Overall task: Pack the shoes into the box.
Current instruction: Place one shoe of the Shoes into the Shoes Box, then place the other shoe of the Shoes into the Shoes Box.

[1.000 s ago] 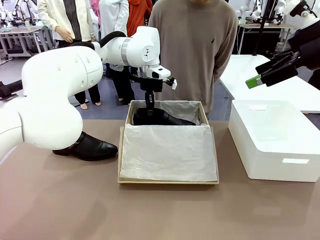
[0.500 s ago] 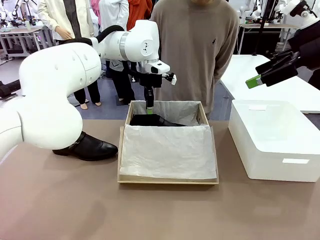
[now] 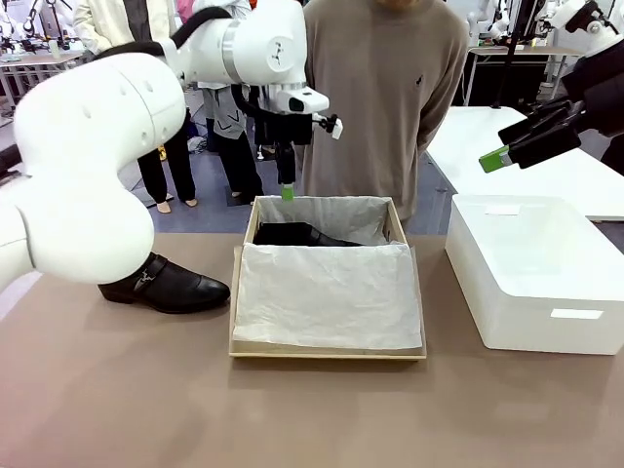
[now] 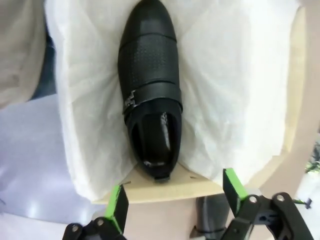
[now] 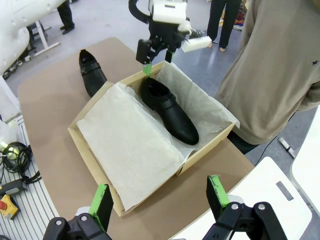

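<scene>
One shoe (image 3: 166, 285) was seen lying on the table (image 3: 117, 390) left of the box (image 3: 328, 353). The left gripper (image 3: 287, 189) was held wide open, empty, above the other shoe (image 3: 302, 235) laid inside it. The right gripper (image 3: 497, 154) was held open, empty.

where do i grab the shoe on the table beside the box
Probably the shoe by its heel collar, left gripper coming straight down: it stands upright on its sole with the opening facing up, so one finger could slip inside the rim.
</scene>
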Controlling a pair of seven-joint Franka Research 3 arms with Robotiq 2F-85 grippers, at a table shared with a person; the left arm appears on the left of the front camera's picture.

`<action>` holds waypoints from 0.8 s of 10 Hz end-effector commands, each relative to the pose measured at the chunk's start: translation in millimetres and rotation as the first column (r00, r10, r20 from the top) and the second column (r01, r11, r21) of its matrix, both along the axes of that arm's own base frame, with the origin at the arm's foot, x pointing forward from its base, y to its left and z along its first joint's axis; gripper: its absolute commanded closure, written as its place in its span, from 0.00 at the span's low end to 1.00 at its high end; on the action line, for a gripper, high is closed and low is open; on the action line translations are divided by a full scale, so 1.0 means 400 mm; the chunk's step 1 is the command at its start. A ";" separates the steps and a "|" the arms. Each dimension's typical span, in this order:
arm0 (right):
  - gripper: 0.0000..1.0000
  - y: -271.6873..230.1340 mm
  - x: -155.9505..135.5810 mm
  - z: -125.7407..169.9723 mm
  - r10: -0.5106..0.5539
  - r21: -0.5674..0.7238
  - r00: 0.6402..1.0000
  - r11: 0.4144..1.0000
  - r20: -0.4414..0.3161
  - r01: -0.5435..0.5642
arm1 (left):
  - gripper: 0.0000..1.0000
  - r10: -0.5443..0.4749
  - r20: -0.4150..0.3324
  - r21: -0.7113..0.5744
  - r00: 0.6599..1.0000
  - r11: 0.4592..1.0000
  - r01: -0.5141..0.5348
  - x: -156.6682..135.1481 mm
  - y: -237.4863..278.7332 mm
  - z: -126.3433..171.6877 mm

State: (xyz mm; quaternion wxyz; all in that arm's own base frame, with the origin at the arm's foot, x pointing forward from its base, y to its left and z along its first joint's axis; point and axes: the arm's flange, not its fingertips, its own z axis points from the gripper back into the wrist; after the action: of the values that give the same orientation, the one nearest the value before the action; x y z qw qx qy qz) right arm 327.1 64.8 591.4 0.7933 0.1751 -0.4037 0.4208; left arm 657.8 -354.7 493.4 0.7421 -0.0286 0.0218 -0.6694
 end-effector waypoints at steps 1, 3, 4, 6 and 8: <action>0.00 0.001 0.001 -0.001 0.009 0.016 1.000 1.000 0.001 -0.009 | 0.00 0.005 -0.005 0.005 1.000 1.000 -0.005 0.010 -0.010 -0.040; 0.00 0.001 0.001 -0.001 0.009 0.016 1.000 1.000 0.001 -0.009 | 0.00 0.005 -0.005 0.005 1.000 1.000 -0.005 0.010 -0.010 -0.040; 0.00 0.001 0.001 -0.001 0.009 0.016 1.000 1.000 0.001 -0.009 | 0.00 0.005 -0.005 0.005 1.000 1.000 -0.005 0.010 -0.010 -0.040; 0.00 0.001 0.001 -0.001 0.009 0.016 1.000 1.000 0.001 -0.009 | 0.00 0.005 -0.005 0.005 1.000 1.000 -0.005 0.010 -0.010 -0.040; 0.00 0.001 0.001 -0.001 0.009 0.016 1.000 1.000 0.001 -0.009 | 0.00 0.005 -0.005 0.005 1.000 1.000 -0.005 0.010 -0.010 -0.040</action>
State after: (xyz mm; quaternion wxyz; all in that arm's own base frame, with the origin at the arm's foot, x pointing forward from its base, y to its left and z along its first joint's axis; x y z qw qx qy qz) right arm 327.1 64.8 591.4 0.7933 0.1751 -0.4037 0.4208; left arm 661.7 -359.8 474.3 0.7412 -0.0306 0.0275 -0.6700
